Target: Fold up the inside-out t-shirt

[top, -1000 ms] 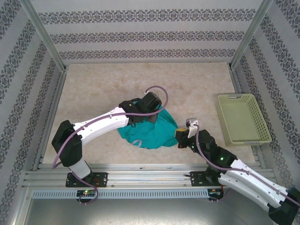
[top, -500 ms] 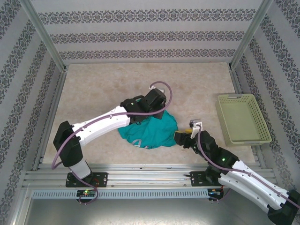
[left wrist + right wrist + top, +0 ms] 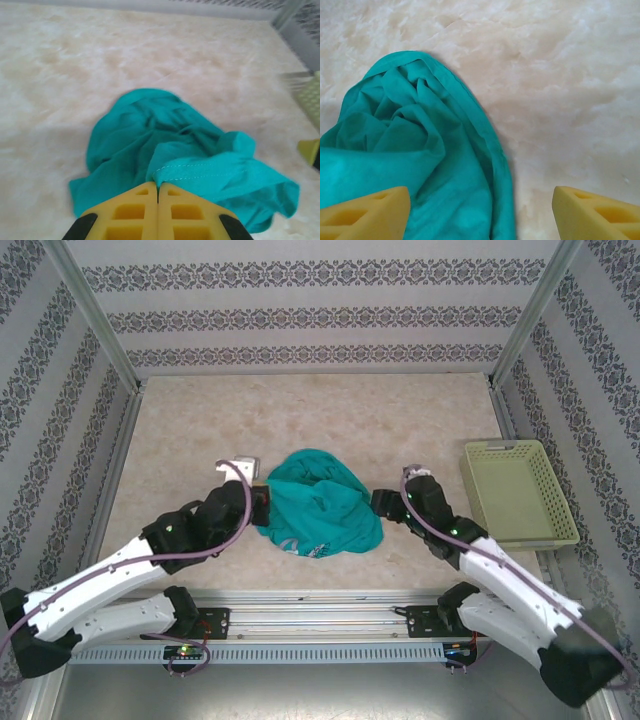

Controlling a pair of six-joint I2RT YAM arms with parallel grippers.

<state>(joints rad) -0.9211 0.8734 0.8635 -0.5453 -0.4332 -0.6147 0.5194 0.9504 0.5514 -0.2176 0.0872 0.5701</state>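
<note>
Currently the teal-green, soft cloth inside-out t-shirt (image 3: 322,508) lies bunched in a rumpled heap at the middle of the beige marbled tabletop (image 3: 200,430). It sits between the two arms, well apart from the pale yellow-green plastic basket (image 3: 515,495) at the right edge.

Left gripper (image 3: 158,187): yellow fingers pressed flat together at the heap's left edge. In the wrist view a stitched hem meets the tips and the cloth rises toward them (reads as a pinch on that hem, though the contact itself is tucked under the fold).

Right gripper (image 3: 480,197): jaws spread wide, nothing between them. One finger (image 3: 365,212) hangs over the shirt's right margin, the other over bare table beside it.

Step in hand, as I judge it: spreading the heap flat before any fold. Nothing is folded yet, so the task is at an early stage.

To do it well:
- The right gripper should drop onto the curved outer edge nearest it and take one layer only, not the thick bundle further left.
- Both arms then draw apart, low and level, so the cloth slides open rather than lifting.
- Thin cloth slips, and a shallow bite at the hem could let go under tension.
- Keep the pull clear of the basket.
</note>
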